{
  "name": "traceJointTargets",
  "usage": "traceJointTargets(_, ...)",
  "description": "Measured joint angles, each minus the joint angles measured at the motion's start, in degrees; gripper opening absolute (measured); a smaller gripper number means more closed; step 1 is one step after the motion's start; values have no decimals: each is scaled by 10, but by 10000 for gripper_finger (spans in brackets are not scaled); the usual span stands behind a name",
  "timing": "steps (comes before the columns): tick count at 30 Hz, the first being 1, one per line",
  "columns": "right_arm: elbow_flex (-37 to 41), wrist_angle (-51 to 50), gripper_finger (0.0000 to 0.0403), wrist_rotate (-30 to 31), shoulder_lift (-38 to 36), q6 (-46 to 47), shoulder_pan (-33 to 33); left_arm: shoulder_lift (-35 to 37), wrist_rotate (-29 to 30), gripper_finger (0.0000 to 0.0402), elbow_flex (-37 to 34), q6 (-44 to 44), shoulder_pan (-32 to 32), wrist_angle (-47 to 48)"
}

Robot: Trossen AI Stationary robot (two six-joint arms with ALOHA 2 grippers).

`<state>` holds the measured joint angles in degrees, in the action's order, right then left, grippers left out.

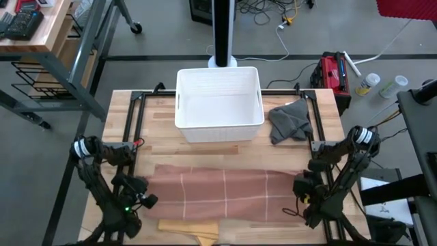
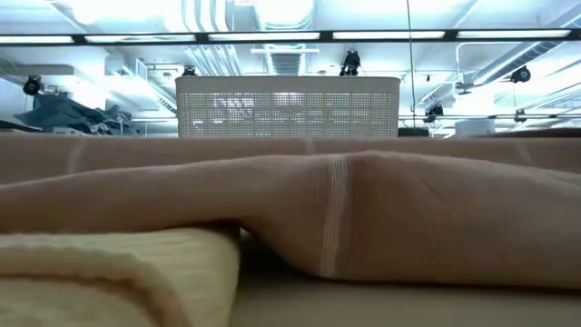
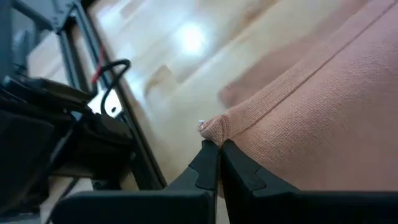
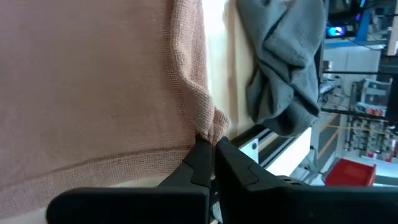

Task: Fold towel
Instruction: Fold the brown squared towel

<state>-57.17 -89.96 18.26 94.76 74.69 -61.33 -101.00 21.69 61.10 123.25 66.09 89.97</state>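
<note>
A pink towel (image 1: 222,195) lies partly folded over on the near half of the wooden table; the low view shows it as a raised fold (image 2: 363,209). My left gripper (image 1: 145,200) is at the towel's left end, shut on a corner (image 3: 214,127). At the towel's right end my right gripper (image 1: 302,188) is shut on another corner (image 4: 211,132). My left gripper (image 3: 219,152) pinches a corner of the towel's left end (image 3: 216,124) between its two fingertips. The cloth bunches into a small peak at the tips, and the held layer is raised above the lower layer on the table. My right gripper (image 4: 213,149) pinches a corner of the towel's right end (image 4: 214,127) between its fingertips, where the hem (image 4: 112,163) meets the side edge. The corner is puckered at the tips. The towel's edge beyond it is held up between the two grippers.
A white basket (image 1: 218,102) stands at the table's far middle. A crumpled grey cloth (image 1: 290,121) lies to its right, and a folded yellow towel (image 1: 188,227) lies at the near edge. Black rails (image 1: 133,130) frame the table.
</note>
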Motion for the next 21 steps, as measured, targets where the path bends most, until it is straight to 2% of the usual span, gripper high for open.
traceJointTargets(7,12,0,0,1,0,12,13,6,0,4,-60,-21,-50,0)
traceJointTargets(11,12,0,0,37,0,41,29,6,0,12,-84,-27,-71,0)
traceJointTargets(17,12,1,1,67,0,66,55,6,1,30,-92,-35,-79,-5)
traceJointTargets(21,12,0,23,60,0,78,72,6,1,50,-92,-45,-79,-10)
